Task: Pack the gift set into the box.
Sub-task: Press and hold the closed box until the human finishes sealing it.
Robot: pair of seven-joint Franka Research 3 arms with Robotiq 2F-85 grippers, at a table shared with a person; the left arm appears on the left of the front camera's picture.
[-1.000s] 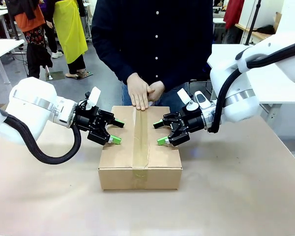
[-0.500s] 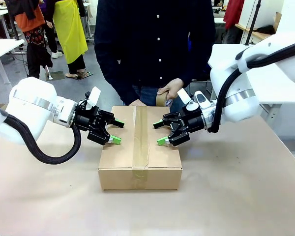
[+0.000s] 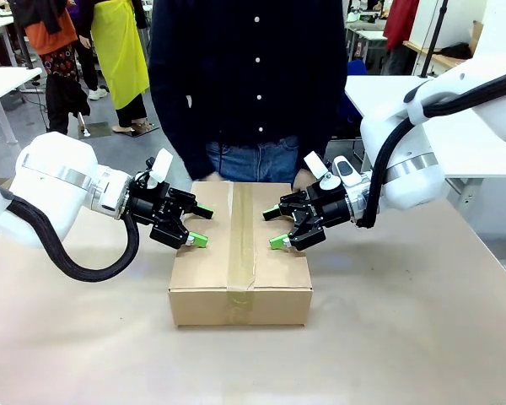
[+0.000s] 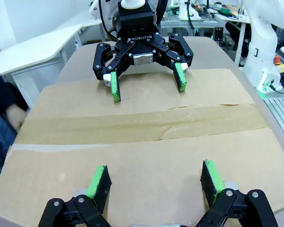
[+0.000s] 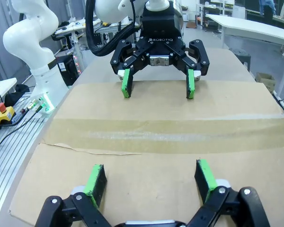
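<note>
The large brown corrugated cardboard box (image 3: 240,253) sits mid-tabletop, flaps down, a strip of brown tape (image 3: 241,236) run along its top seam from the far edge over the near face. You can't see inside it, so its contents cannot be told.

The tan tabletop (image 3: 388,329) is bare around the box. A person in a dark buttoned shirt and jeans (image 3: 249,84) stands just behind the box's far edge. Beyond them, white tables and other people in the room.

Your left gripper (image 3: 201,226) hangs over the box's left top panel, fingers spread wide, grasping nothing; the green pads (image 4: 98,182) sit just above the cardboard, contact uncertain. Your right gripper (image 3: 275,228) mirrors it over the right panel, fingers equally released, empty, facing the left one across the tape.
</note>
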